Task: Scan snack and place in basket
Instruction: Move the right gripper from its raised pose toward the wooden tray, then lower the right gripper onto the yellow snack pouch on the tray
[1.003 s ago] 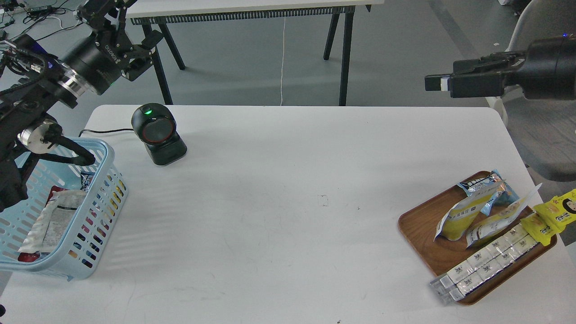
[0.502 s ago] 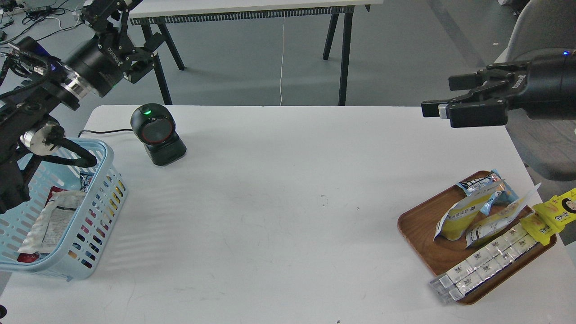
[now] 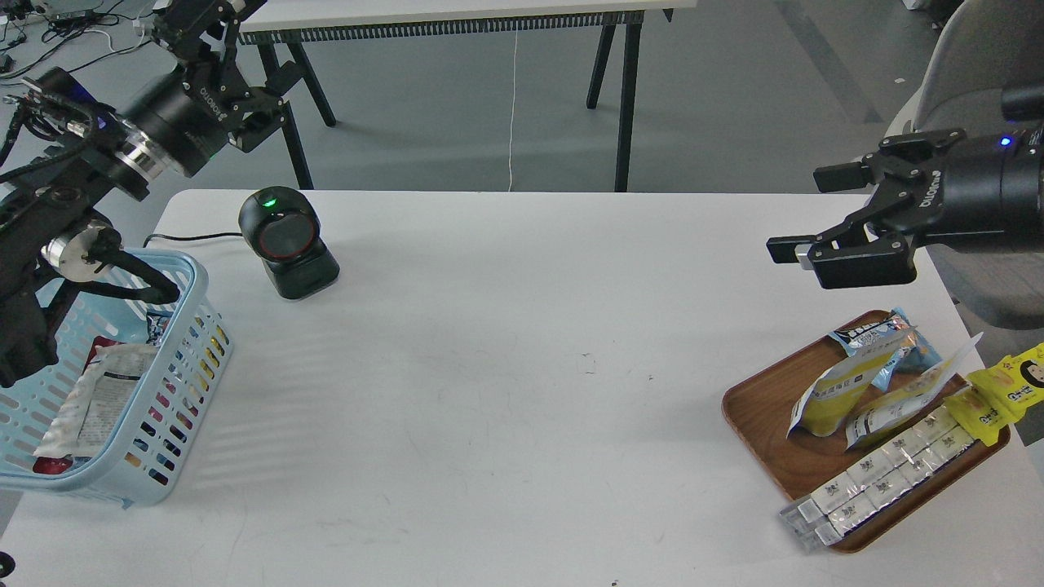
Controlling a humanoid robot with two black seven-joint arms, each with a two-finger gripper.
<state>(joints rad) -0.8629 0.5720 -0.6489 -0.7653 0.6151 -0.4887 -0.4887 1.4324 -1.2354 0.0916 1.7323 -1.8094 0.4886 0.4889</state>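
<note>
The snack (image 3: 830, 393), a yellow pouch with a white top band, leans on the brown wooden tray (image 3: 758, 424) at the right, against a light-blue pouch (image 3: 885, 334) and a slim white-and-yellow pouch (image 3: 905, 403). My right gripper (image 3: 795, 212) is open and empty, in the air above and a little left of the tray, its fingers pointing left. The light-blue slotted basket (image 3: 192, 326) stands at the table's left edge with a few packets inside. My left gripper (image 3: 232, 41) is raised behind the basket, open and empty.
A black barcode scanner (image 3: 285, 240) with a green light stands at the back left, with a cable running left. A row of white-wrapped packs (image 3: 885, 473) and a yellow packet (image 3: 999, 395) overhang the tray's front and right rim. A second table stands behind.
My right gripper has come down towards the tray and its fingers have stayed apart. My left arm has shifted only slightly. The snack has not moved.
</note>
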